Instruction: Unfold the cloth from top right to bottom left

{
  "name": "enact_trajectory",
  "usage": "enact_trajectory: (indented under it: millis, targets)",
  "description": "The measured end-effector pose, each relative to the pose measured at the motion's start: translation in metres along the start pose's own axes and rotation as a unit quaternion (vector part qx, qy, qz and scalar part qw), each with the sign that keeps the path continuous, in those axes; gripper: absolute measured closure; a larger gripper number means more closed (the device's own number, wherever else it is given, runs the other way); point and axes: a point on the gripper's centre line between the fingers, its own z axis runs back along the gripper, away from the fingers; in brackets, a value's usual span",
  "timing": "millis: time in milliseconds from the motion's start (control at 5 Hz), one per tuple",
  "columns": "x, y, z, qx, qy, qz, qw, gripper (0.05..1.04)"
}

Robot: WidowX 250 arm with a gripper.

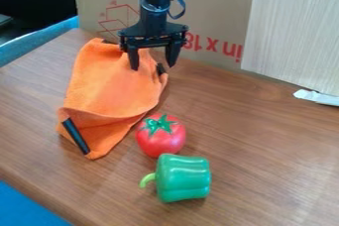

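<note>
From where I'm standing, the black gripper [153,67] is hanging over the far end of the orange cloth [109,84], its fingers pointing down and standing well apart, with nothing pinched between them. I can't tell whether either tip is touching the fabric. The cloth is lying on the brown wood-grain table [252,136], stretching from beside the cardboard [215,7] at the back down toward the near left. It is narrowing at the far end and folding over itself near the front, where a black strip [76,136] is running at a slant across the near left part. A small dark piece [161,69] is sitting at its right edge, close to the gripper. Just beside the cloth's near right side, a red toy tomato [161,138] is resting with its green leafy top facing up. Nearer to me, a green toy bell pepper [183,178] is lying on its side, its pale stem pointing left; I can't tell whether it is touching the tomato. Over at the right, a pale wood-grain panel [291,34] is standing upright against the cardboard, and a crumpled white strip [316,97] is lying at its foot.
</note>
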Motion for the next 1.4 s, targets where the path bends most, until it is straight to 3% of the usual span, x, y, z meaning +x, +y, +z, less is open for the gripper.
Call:
enact_trajectory:
  millis: [200,400,600,800,1000,1400]
  targets:
    - [0.0,0.002,-0.003,0.004,-0.007,-0.001,1.0,0.137]
    - [-0.001,0.003,-0.01,0.009,-0.008,-0.004,0.9999,0.398]
    - [-0.006,0.008,-0.016,0.016,-0.007,-0.01,0.9998,0.727]
    - [-0.009,0.015,-0.02,0.016,0.009,-0.011,0.9998,0.94]
    - [-0.003,0.024,0.002,-0.01,0.015,-0.002,0.9998,1.027]
    - [0.01,0.06,0.043,-0.071,0.039,0.022,0.9965,1.034]
